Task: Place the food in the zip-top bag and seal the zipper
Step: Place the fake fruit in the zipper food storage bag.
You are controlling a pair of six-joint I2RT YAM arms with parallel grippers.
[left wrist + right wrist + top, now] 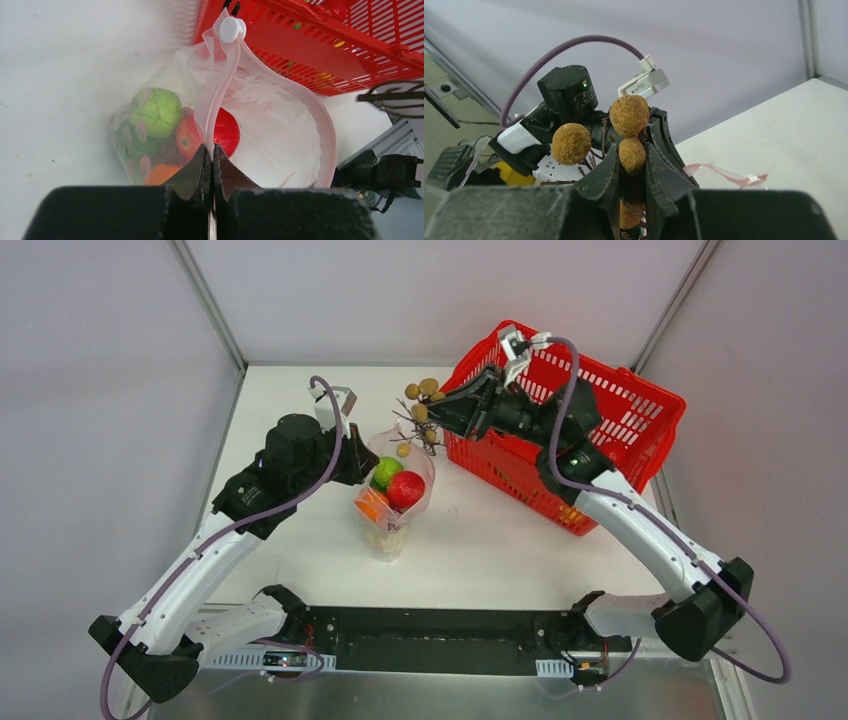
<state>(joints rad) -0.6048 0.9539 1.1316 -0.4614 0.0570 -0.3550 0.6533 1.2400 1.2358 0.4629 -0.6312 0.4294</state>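
Observation:
The clear zip-top bag (pixel 398 508) stands open on the white table, holding a green fruit (pixel 386 472), a red fruit (pixel 406 489) and an orange piece (pixel 372 504). My left gripper (pixel 211 150) is shut on the bag's mouth edge, pinching the pink zipper (pixel 220 85) strip; the white slider (pixel 231 29) sits at the far end. My right gripper (pixel 631 150) is shut on a bunch of brown round fruits (pixel 629 115) on dark twigs. It holds the bunch (pixel 422 410) in the air just behind the bag's mouth, beside the basket.
A red plastic mesh basket (pixel 610 440) stands at the back right, close behind the bag, with a few small pieces inside. The right arm reaches across its front corner. Walls close off the table at the back and sides.

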